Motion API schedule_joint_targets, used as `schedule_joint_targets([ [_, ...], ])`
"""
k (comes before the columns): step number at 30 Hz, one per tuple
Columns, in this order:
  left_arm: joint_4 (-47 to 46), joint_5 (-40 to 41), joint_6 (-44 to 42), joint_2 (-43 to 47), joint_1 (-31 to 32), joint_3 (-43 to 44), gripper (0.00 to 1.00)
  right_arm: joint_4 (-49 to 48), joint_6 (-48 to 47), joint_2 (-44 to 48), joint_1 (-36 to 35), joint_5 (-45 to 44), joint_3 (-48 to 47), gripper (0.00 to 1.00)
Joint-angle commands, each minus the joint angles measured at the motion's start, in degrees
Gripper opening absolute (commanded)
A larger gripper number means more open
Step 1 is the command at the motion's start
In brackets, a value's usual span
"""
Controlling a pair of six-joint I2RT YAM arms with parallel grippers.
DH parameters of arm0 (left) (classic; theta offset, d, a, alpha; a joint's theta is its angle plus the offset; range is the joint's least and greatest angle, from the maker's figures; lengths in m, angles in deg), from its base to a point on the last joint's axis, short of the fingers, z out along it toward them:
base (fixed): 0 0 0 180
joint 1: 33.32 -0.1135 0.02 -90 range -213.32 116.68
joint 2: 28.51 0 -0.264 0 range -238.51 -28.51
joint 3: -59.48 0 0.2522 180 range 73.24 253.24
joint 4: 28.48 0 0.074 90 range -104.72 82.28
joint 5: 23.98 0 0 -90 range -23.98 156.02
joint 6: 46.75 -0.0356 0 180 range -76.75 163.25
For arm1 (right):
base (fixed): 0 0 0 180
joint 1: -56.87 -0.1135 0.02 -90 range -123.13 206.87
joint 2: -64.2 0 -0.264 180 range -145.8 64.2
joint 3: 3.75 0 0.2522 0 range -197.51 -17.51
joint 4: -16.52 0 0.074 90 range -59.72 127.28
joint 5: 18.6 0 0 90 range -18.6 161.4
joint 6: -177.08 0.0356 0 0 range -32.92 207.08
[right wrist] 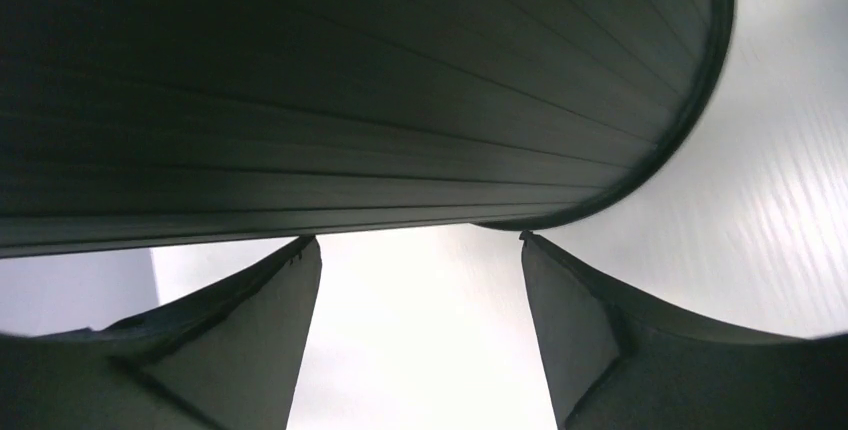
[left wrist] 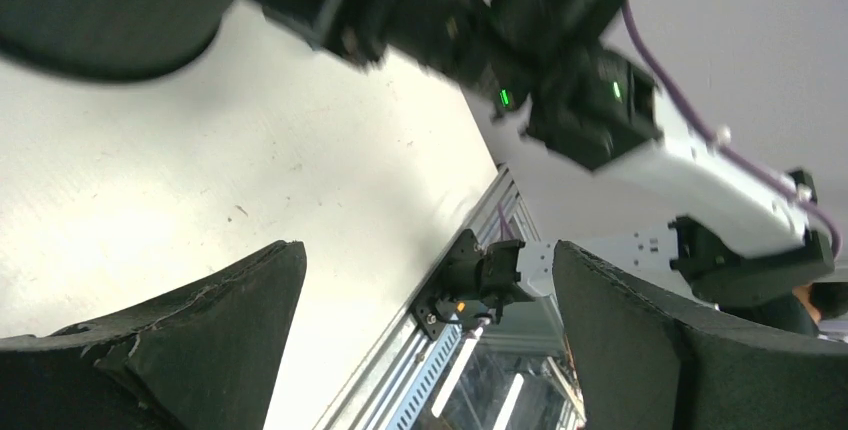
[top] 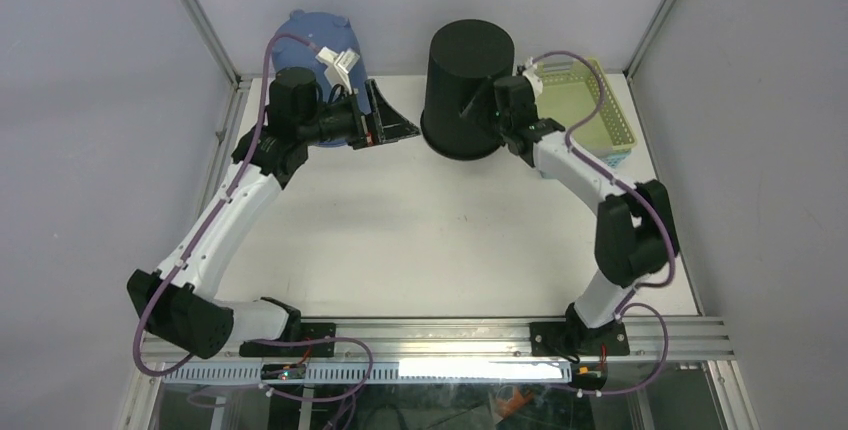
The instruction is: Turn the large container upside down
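The large black container (top: 468, 85) stands at the back middle of the table, its flat closed end up and its wider rim down. My left gripper (top: 400, 118) hangs just left of it, open and empty. In the left wrist view the container (left wrist: 100, 10) fills the top left corner beyond the wide-apart left gripper (left wrist: 425, 250). My right gripper (top: 478, 110) is at the container's right side. In the right wrist view the ribbed wall of the container (right wrist: 350, 100) spans the top, and the right gripper (right wrist: 412, 245) is open, its tips close under that wall with nothing between them.
A blue tub (top: 305, 35) sits behind the left arm at the back left. A pale green basket (top: 592, 110) stands at the back right, behind the right arm. Grey walls and frame posts close in the table's back and sides.
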Motion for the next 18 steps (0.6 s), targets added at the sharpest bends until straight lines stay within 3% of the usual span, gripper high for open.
schedule_joint_targets([
  [1,2.5,3.7,-3.9,5.4,-0.8,-2.2,0.99,0.9,-3.4,-7.5,3.1,4.6,-16.6,0.77],
  [4,5.3,5.3,-6.3,7.2,-1.0,-2.6,0.99,3.7,-8.6,-5.9,3.3,2.7,-18.5,0.77],
  [13,6.4,4.9,-8.5,7.8,-1.1,-4.2,0.99,2.9,-27.2,11.5,12.0,-0.7,-0.2,0.77],
  [18,6.2,4.6,-8.8,7.2,-1.0,-4.4,0.99,4.4,-40.3,10.6,14.9,-1.5,0.4,0.73],
])
